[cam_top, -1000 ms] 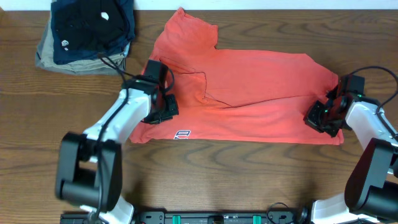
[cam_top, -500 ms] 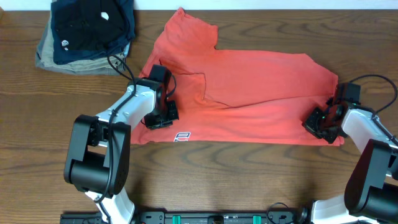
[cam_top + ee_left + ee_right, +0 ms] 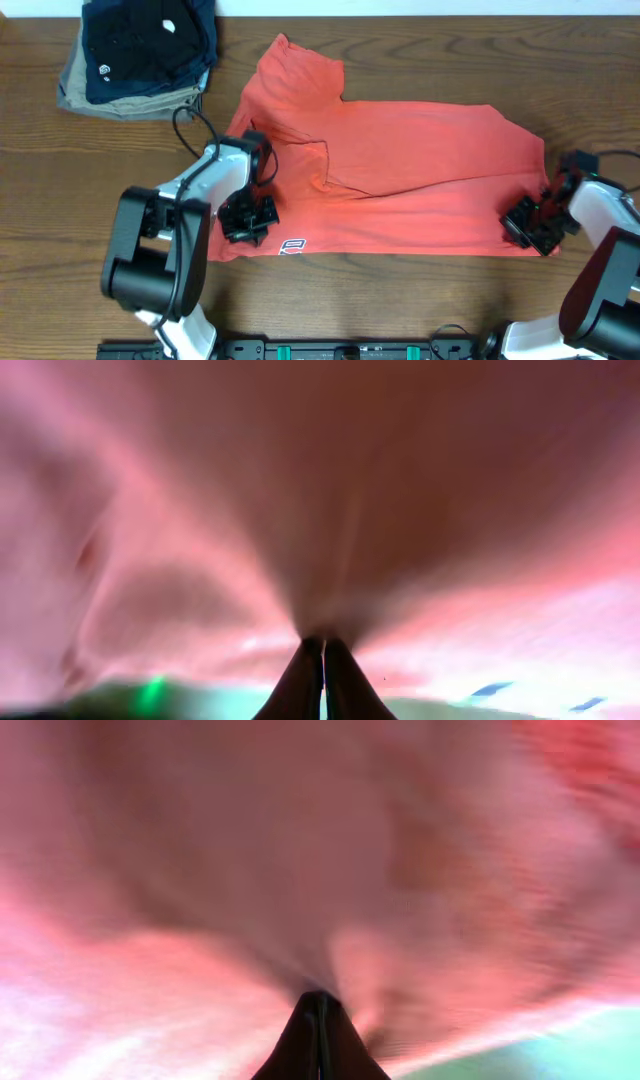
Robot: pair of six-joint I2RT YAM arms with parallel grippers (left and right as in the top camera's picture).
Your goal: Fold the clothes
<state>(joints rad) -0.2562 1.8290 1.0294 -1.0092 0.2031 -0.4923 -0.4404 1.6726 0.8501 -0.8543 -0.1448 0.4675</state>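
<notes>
T-shirt [image 3: 400, 160] looks folded once (loosely), across the middle and back of the table [image 3: 400, 300]. Left gripper [image 3: 247, 219] and right gripper [image 3: 531, 225] each pinch its hem. More folds remain.

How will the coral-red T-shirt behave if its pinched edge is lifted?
Probably floppy: the coral-red T-shirt puckers into tented folds where the jaws of the left gripper and right gripper pinch it. Likely light, lying thin and flat with soft creases. It may sag between the two grips and drag on the wooden table.
</notes>
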